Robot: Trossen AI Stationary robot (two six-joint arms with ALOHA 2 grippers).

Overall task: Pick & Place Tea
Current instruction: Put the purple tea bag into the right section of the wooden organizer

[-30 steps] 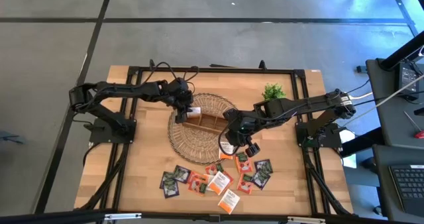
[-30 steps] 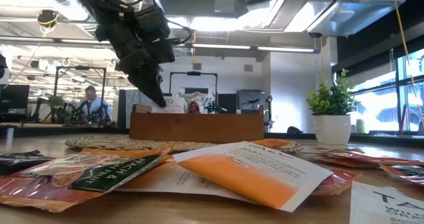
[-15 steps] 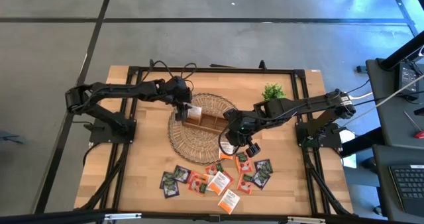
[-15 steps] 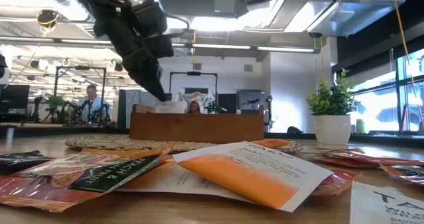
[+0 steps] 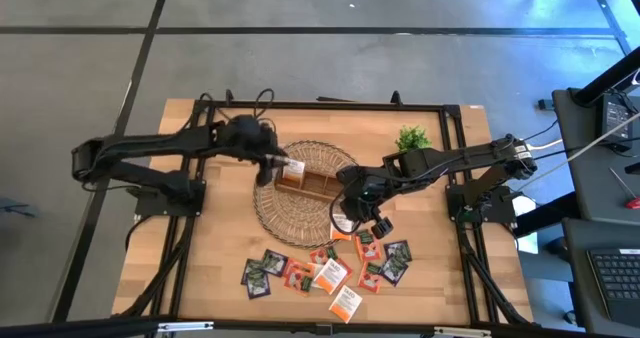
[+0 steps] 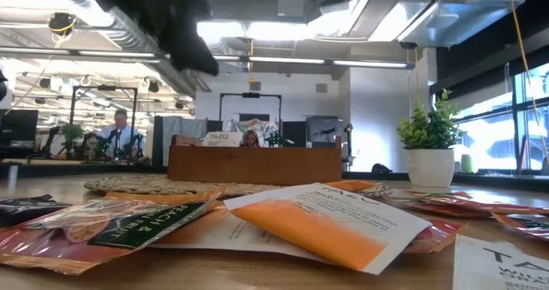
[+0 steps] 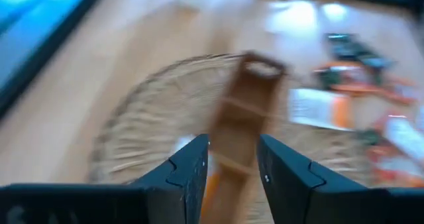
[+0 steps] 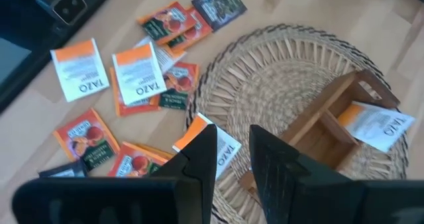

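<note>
Several tea sachets [image 5: 320, 268], orange, white, red and dark, lie loose on the table near its front edge; they also show in the right wrist view [image 8: 139, 85]. A brown wooden tray [image 5: 312, 181] stands on a round woven basket mat [image 5: 280, 213]. One white sachet [image 5: 294, 166] sits in the tray's left end compartment, sticking up above its wall [image 6: 221, 139]. My left gripper [image 7: 232, 161] is open and empty, left of the tray and above it [image 5: 270, 165]. My right gripper [image 8: 232, 151] is open and hovers over a white-and-orange sachet [image 8: 213, 139] lying on the mat's near rim.
A small green potted plant [image 5: 412, 138] stands at the far right of the table, right of the tray [image 6: 429, 140]. Black frame rails run around the table's edges. A person shows in the room beyond the table [image 6: 116, 131].
My left gripper has risen, leaving the white sachet standing in the tray's left compartment.
</note>
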